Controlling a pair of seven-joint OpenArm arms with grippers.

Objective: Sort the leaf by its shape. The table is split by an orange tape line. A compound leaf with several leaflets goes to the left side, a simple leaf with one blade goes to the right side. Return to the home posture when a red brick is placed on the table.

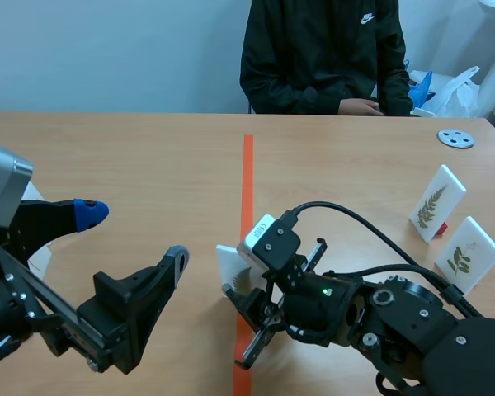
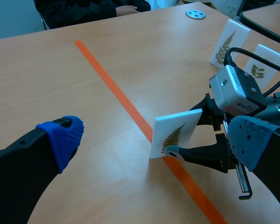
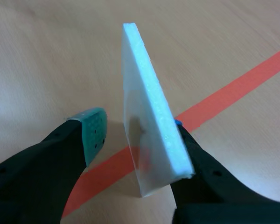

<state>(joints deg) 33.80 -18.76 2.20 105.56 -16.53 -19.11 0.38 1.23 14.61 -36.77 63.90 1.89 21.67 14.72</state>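
Fern-leaf card (image 2: 174, 134) stands tilted on orange tape line (image 1: 247, 177), mid-table. R gripper (image 3: 136, 133) straddles it w/ jaws spread: green pad off its face, other finger maybe touching the back. L gripper (image 1: 134, 235) nearby, jaws wide apart.

a pale wooden table (image 1: 132, 148) fills the scene and runs to a plain light blue-grey wall (image 1: 107, 49) on the far side. a person (image 1: 322, 49) in a black top sits behind it, and white bags (image 1: 458, 91) lie at the far right.
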